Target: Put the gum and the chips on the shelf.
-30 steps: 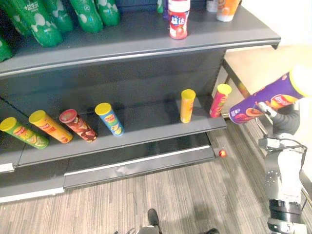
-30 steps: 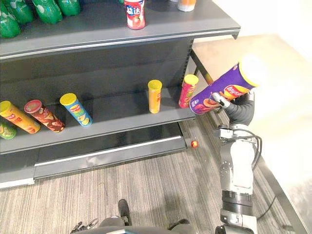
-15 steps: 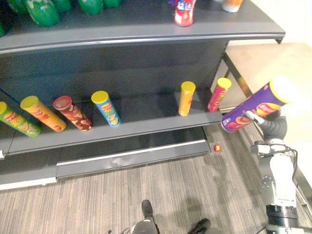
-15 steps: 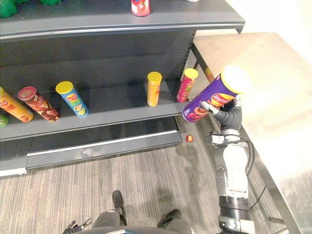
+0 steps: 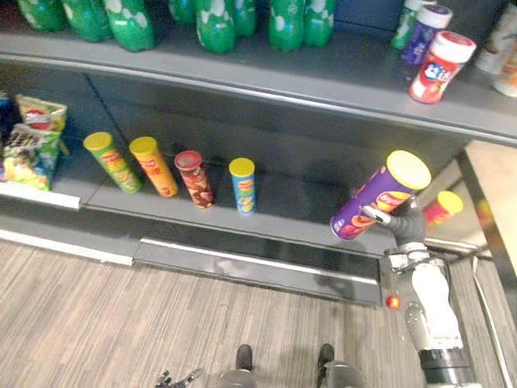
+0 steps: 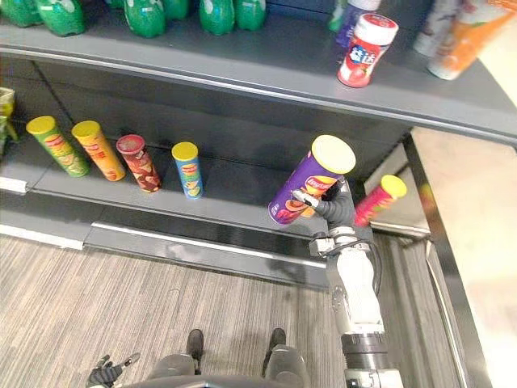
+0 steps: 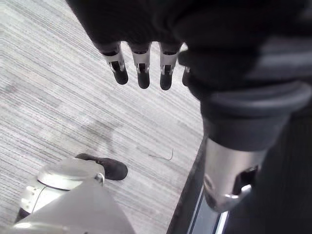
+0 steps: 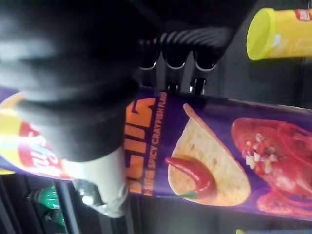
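Observation:
My right hand (image 6: 338,208) is shut on a purple chips can (image 5: 378,196) with a yellow lid, held tilted in front of the lower shelf (image 5: 283,212). In the right wrist view its fingers (image 8: 171,61) curl over the purple chips can (image 8: 204,146). A red-and-white gum bottle (image 6: 367,50) stands on the upper shelf (image 6: 242,69), with a purple-capped bottle (image 5: 426,32) behind it. Over the striped floor, my left hand (image 7: 142,63) hangs with straight fingers and holds nothing.
Green (image 5: 113,162), orange (image 5: 153,166), red (image 5: 194,178) and blue (image 5: 242,184) chips cans line the lower shelf; a pink one (image 6: 378,198) leans to the right of the held can. Snack bags (image 5: 28,141) lie far left. Green bottles (image 5: 218,20) fill the upper shelf. A small red ball (image 5: 393,302) lies on the floor.
The camera has swung left along the shelves. My right hand has carried the purple can from beyond the shelf's right end to the left of the pink can, before the lower shelf.

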### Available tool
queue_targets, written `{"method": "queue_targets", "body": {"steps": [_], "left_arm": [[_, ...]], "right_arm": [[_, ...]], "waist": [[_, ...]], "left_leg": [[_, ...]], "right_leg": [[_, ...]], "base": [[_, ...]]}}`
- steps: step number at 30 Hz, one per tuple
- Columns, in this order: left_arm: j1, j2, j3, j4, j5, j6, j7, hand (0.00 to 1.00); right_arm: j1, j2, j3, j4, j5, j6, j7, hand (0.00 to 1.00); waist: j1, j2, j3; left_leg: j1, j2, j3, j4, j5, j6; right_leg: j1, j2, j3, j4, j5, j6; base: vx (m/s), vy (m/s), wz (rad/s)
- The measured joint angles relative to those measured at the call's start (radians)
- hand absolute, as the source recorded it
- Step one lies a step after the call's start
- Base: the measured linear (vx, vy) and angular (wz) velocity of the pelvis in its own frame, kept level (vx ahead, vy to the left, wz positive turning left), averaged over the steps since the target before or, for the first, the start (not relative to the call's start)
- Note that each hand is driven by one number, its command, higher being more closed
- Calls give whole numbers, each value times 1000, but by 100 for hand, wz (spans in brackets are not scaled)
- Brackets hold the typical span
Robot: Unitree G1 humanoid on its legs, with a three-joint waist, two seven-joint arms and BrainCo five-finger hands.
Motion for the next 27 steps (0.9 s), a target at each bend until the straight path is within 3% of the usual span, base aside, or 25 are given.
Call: {"method": "queue_targets", "body": {"steps": [2,7,14,24,27], "left_arm": [[14,-33,31,2,0,2,2,0],[-17,-65,26,1,0,2,0,0],[-45,-70,-15,1,0,1,1,0],[-110,-63,-77,37,3,-1,38,0],[-148,-61,-103,37,3,-3,54,0]], "right_arm": [[-1,7,7,-6,3,0,0,100],[27,7,-41,-33,16,-1,-2,100],[78,49,-52,-82,-34,-7,-37,100],[60,37,151,-159,-231,-19,-74,100],[9,25,194,-156,-236,-19,-81,100]], "waist": [[6,34,-3],[-22,45,-2],[-29,66,2],[-30,89,12],[-30,98,20]], "left_leg": [[-1,58,6,-34,10,-33],[-51,121,-30,-52,40,-76],[-52,109,-36,-52,40,-77],[-109,80,0,-52,49,-59],[-128,66,-3,-52,55,-52]], "right_leg": [[16,62,-20,-66,14,-26],[22,126,-105,-122,22,-60],[68,115,-149,-157,21,-60],[-2,88,-118,-172,58,-42],[-21,71,-117,-169,64,-33]], "base": [[148,-215,-9],[104,-150,27],[26,-3,22],[-24,27,-8],[-9,44,6]]}}
